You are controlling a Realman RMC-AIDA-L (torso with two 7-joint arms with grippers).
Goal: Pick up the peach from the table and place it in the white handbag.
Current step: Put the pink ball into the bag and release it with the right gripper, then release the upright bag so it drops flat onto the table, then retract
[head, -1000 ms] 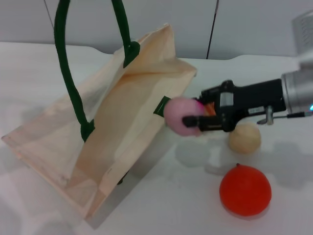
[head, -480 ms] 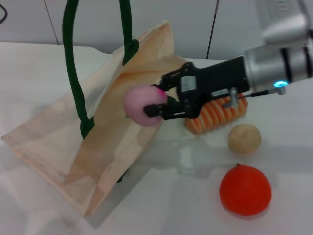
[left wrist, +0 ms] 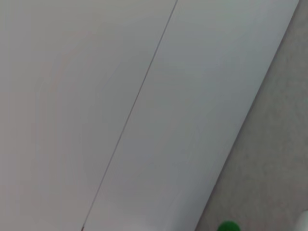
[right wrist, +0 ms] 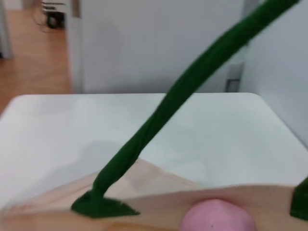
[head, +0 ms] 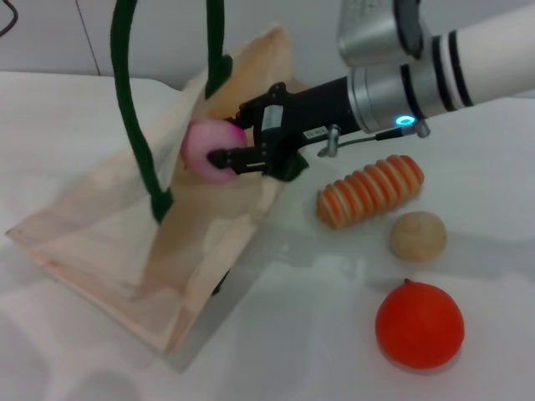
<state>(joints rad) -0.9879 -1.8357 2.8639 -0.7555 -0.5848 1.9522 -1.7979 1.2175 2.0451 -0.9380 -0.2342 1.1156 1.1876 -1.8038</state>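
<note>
The pale pink peach (head: 209, 149) hangs in the air over the open mouth of the white handbag (head: 109, 242), with my right gripper (head: 232, 147) shut on it. The bag is a cream cloth tote tilted open, its dark green handles (head: 134, 100) held up beyond the top of the head view. From the right wrist view the peach (right wrist: 217, 217) shows just below the bag's cream rim (right wrist: 159, 197), with one green handle (right wrist: 192, 82) slanting across. My left gripper is out of view; its wrist camera sees pale panels, a grey surface and a bit of green.
On the white table right of the bag lie an orange-and-cream striped roll (head: 370, 190), a beige round bun (head: 418, 236) and a bigger orange-red ball (head: 419, 324). My right arm (head: 435, 67) reaches in from the upper right over them.
My right gripper has carried the peach up and to the left, from beside the bag's right edge to above its open mouth. The striped roll is uncovered.
</note>
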